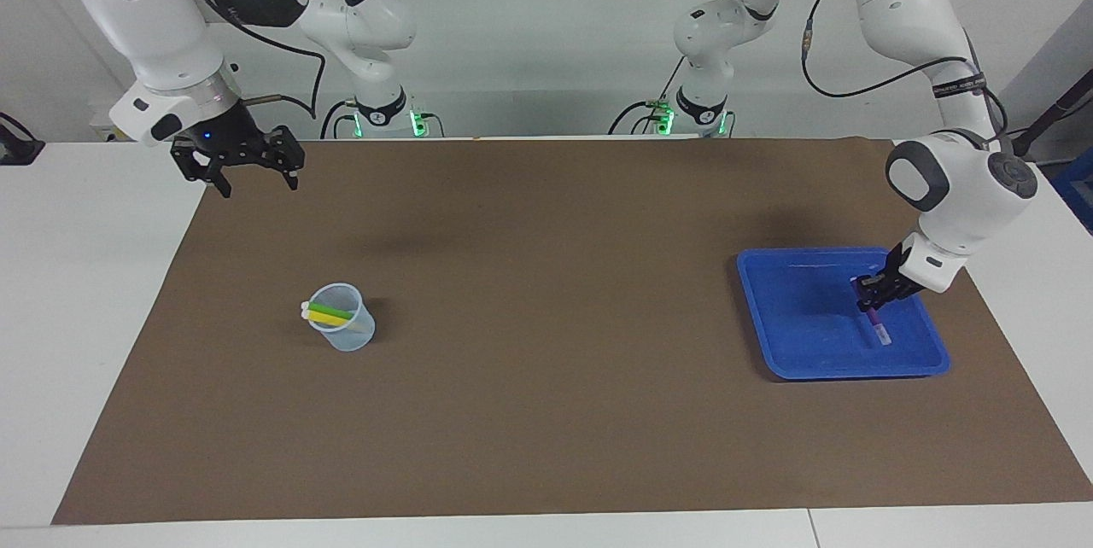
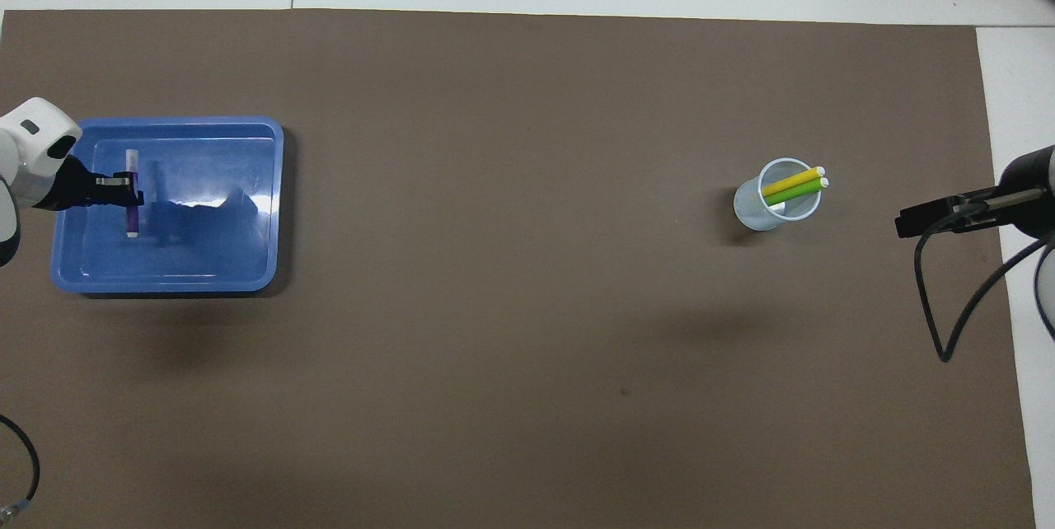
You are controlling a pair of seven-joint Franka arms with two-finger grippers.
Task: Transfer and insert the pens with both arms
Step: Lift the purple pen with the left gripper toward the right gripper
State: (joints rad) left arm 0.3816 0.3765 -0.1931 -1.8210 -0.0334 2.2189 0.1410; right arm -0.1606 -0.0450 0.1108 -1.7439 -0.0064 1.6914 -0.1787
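My left gripper (image 1: 873, 299) (image 2: 129, 188) is shut on the purple pen (image 1: 879, 329) (image 2: 132, 214), gripping it near its middle. The pen hangs just above the floor of the blue tray (image 1: 803, 317) (image 2: 222, 249), with its shadow on the tray beside it. The yellow pen (image 1: 327, 321) (image 2: 790, 181) and the green pen (image 1: 331, 310) (image 2: 796, 190) lean in a clear cup (image 1: 348, 335) (image 2: 762, 212) toward the right arm's end of the mat. My right gripper (image 1: 253, 174) (image 2: 909, 222) waits open and holds nothing, raised over the mat's edge at that end.
A brown mat (image 1: 546, 292) covers most of the white table. A wide bare stretch of mat lies between the cup and the tray. A black cable (image 2: 948, 298) loops down from the right arm.
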